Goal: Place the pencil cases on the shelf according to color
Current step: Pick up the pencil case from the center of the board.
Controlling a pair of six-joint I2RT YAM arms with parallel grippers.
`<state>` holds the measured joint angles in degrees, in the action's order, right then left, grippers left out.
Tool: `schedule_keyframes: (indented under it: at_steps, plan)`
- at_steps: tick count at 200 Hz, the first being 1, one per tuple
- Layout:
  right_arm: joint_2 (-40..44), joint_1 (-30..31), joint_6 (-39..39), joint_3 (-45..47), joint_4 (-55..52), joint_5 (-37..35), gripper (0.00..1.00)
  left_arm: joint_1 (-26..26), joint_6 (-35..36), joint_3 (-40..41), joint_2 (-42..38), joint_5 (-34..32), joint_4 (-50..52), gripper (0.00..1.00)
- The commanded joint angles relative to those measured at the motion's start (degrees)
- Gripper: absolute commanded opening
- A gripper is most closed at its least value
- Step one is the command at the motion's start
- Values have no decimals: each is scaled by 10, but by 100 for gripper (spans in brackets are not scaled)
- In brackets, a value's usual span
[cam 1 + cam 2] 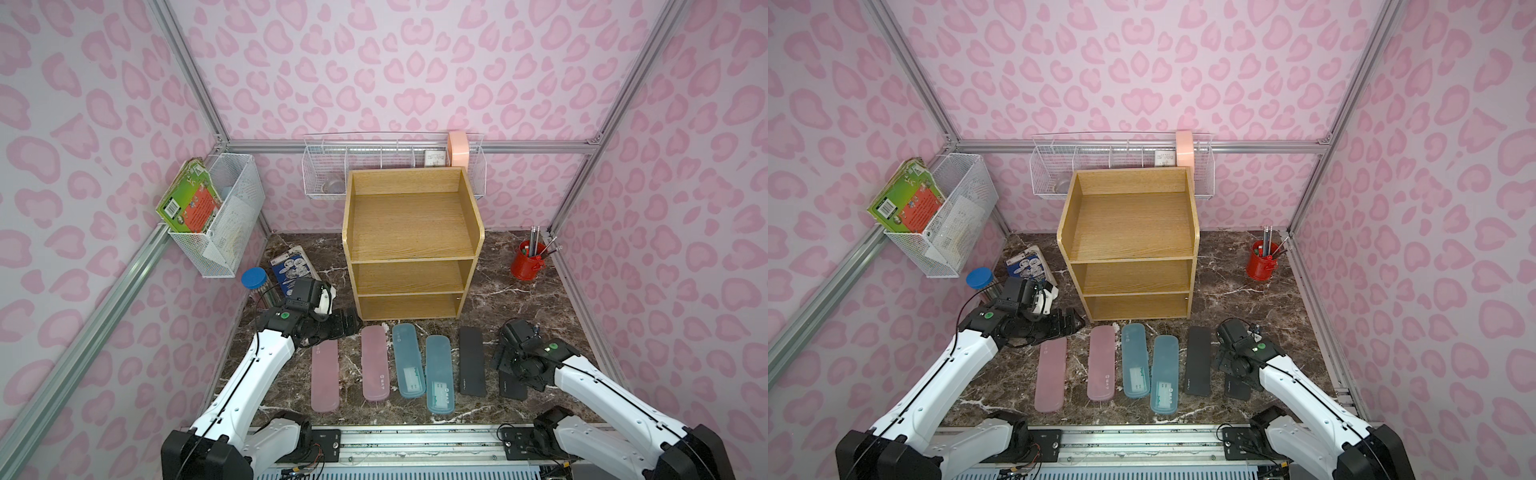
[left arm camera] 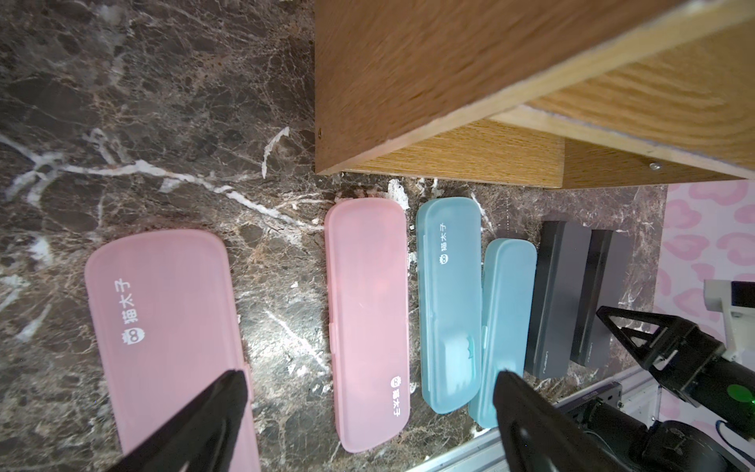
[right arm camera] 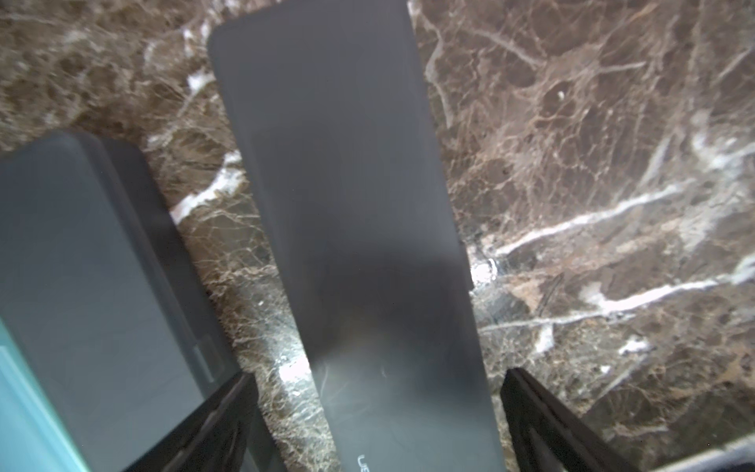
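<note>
Progress nil, judging by the layout: no case shelved, all six pencil cases left to sort, two per colour, presumably one colour per tier. Nearest, in a row on the marble tabletop just in front of the shelf, lengthwise near to far, from left to right: pink case, second pink case, teal case, second teal case, black case, second black case, largely hidden under the right arm in both top views. Over that last one, right gripper: jaws spread wide, one to either side of the case, with marble visible on both sides, nothing pinched; touching or not, impossible to tell. By the far end of the leftmost pink case, left gripper: jaws spread likewise, empty. Beyond the row, shelf of three tiers, every tier bare. Left of the shelf, clear tube with blue lid, coloured pencils inside; just behind, booklet flat on the marble. Far right corner, red pot: a few pencils standing upright. On the left wall, wire basket: green booklet and pale sheets. On the far wall behind the shelf, long wire basket: small roundish item, unidentifiable; small white card; pink roll at the right end.
</note>
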<state>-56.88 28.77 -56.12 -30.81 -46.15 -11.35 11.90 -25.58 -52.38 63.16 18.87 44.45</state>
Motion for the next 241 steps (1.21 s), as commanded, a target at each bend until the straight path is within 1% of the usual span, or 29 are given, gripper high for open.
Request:
schedule_keyframes:
  at_steps: [1,31,55,94,127,143,164,188,219,241]
  plan:
    - [-10,1,5,7,5,4,96,0,-2,-1,2,9,-5,99]
    - [-33,1,12,15,36,25,95,0,-1,-1,2,14,-10,99]
    - [-72,4,15,7,47,48,94,0,0,-4,7,15,-10,99]
    - [-92,72,-21,-34,12,33,92,0,1,-5,11,12,-10,99]
    - [-105,123,-65,-27,-10,28,92,-1,1,-5,12,16,-10,99]
    - [-110,133,-77,-15,-9,25,93,-1,2,-3,10,19,-9,99]
    - [-101,144,-94,-4,-7,28,92,-1,1,-1,6,22,-8,99]
    - [-71,156,-109,10,0,26,91,1,1,-1,2,22,-7,99]
    - [-36,157,-116,44,50,34,89,0,0,2,2,22,-8,99]
    - [-28,156,-122,61,71,30,85,0,5,-4,8,21,-3,99]
